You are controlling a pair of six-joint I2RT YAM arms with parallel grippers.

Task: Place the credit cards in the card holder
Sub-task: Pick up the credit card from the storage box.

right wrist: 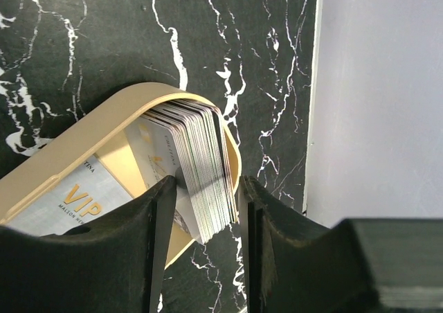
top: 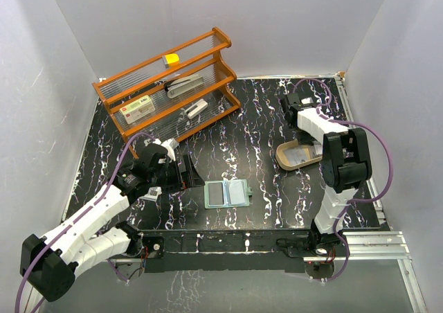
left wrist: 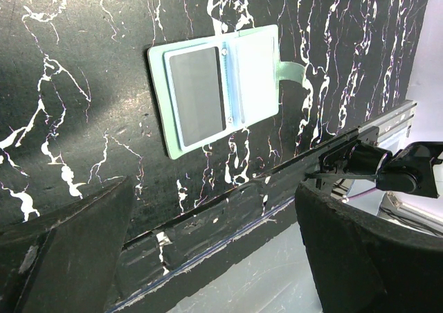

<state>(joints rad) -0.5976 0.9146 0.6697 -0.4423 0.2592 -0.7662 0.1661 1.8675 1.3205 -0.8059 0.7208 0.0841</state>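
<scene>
- Left gripper: my fingers are spread wide and hold nothing. They hover above the black marbled table.
- Card holder: it lies open and flat on the table at 12 o'clock of my left fingers in the wrist view, apart from them. Its strap tab points to 3 o'clock. From above, it sits near my left fingers at 4 o'clock.
- Right gripper: my two fingers straddle the near end of a card stack, one at 9 o'clock of it and one at 3 o'clock.
- Credit cards: the stack stands on edge, leaning in the tan oval tray. My fingers sit close against its faces, but I cannot tell whether they press it or only flank it.
- VIP card: it lies flat in the tray at 8 o'clock of the stack.
- From above, the tray lies at 2 o'clock of the card holder, well apart.
</scene>
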